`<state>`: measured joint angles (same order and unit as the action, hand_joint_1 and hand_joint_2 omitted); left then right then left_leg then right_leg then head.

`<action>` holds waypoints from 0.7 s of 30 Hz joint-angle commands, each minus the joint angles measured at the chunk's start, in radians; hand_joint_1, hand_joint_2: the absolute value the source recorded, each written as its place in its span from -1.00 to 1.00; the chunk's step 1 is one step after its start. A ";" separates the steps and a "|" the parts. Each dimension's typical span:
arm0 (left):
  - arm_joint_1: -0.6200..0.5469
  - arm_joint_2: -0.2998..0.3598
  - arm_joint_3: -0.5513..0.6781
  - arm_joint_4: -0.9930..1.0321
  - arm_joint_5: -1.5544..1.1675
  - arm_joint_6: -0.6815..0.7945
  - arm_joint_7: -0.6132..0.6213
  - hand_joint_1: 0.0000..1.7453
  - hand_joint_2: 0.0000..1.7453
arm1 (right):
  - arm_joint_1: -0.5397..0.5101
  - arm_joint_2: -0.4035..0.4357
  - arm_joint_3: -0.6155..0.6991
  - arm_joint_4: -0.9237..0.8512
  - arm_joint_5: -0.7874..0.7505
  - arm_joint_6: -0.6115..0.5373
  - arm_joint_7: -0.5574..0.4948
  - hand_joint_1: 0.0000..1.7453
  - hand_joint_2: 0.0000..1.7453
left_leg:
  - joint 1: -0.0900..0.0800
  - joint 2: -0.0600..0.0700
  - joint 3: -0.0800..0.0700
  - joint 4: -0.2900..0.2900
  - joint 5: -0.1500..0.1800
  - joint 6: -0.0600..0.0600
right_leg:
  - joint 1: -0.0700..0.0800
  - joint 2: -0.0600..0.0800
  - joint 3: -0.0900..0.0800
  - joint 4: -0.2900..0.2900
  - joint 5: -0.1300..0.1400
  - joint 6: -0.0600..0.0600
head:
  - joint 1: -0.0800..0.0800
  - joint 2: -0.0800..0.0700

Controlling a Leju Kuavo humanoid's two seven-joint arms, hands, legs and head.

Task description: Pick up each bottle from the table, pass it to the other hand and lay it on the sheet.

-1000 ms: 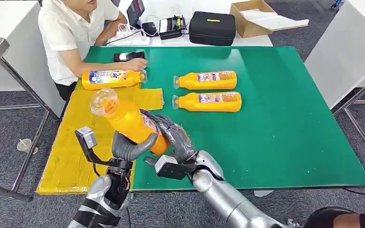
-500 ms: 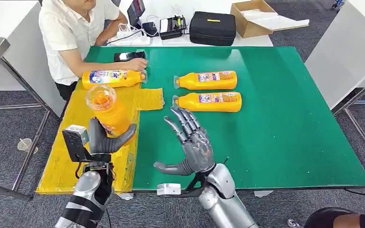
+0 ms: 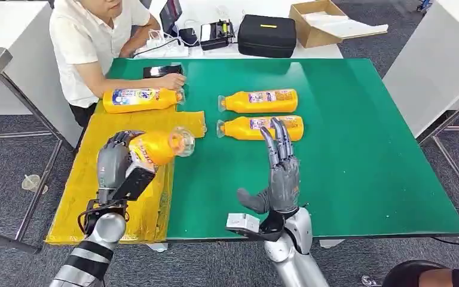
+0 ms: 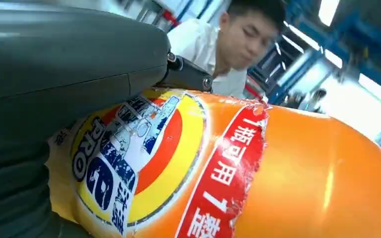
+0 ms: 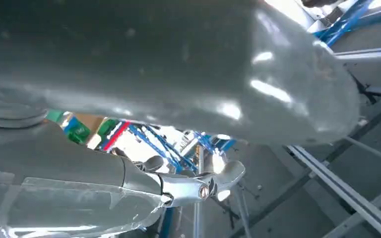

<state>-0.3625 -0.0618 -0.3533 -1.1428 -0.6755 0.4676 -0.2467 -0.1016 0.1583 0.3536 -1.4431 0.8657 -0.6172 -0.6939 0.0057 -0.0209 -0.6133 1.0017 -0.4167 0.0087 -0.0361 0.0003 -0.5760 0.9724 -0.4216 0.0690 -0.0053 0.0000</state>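
left hand (image 3: 115, 162) – grasping orange bottle (image 3: 155, 147), cap toward right hand | right hand (image 3: 280, 173) – released, fingers spread, two bottles (image 3: 262, 113) just beyond

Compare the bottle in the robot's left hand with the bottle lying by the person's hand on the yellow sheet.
The held bottle is off the surface, gripped by the left hand; the sheet bottle lies flat on the yellow sheet with nothing gripping it. The held bottle's body is largely hidden by fingers, while the sheet bottle shows its whole label. Both are orange with clear caps pointing to the robot's right.
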 commanded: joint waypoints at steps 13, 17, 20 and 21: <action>-0.352 0.030 -0.193 0.656 -0.449 -0.329 0.225 1.00 1.00 | -0.092 -0.086 0.135 0.114 -0.163 -0.078 0.043 -1.00 1.00 | 0.001 0.003 0.003 0.000 -0.001 -0.001 | 0.002 0.001 0.004 -0.001 0.000 -0.003 | 0.000 0.000; -0.352 0.022 -0.167 0.663 -0.427 -0.339 0.207 0.92 1.00 | -0.094 -0.086 0.134 0.118 -0.182 -0.072 0.046 -1.00 1.00 | 0.002 0.004 0.004 0.001 -0.001 -0.001 | 0.003 0.002 0.005 -0.001 0.000 -0.004 | 0.000 0.000; -0.354 0.020 -0.168 0.662 -0.428 -0.341 0.208 0.92 1.00 | -0.093 -0.087 0.133 0.118 -0.183 -0.071 0.045 -1.00 1.00 | 0.002 0.003 0.003 0.001 -0.001 0.000 | 0.002 0.001 0.004 0.000 0.000 -0.003 | 0.000 0.000; -0.354 0.020 -0.168 0.662 -0.428 -0.341 0.208 0.92 1.00 | -0.093 -0.087 0.133 0.118 -0.183 -0.071 0.045 -1.00 1.00 | 0.001 0.003 0.002 0.000 0.000 0.000 | 0.001 0.001 0.003 -0.001 0.000 -0.003 | 0.000 0.000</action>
<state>-0.6494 -0.0389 -0.4952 -0.6112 -1.1066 0.1419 -0.0366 -0.1481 0.1038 0.4521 -1.4050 0.6901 -0.6168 -0.6527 0.0057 -0.0205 -0.6137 1.0017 -0.4162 0.0085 -0.0362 0.0007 -0.5757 0.9726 -0.4213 0.0691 -0.0053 0.0000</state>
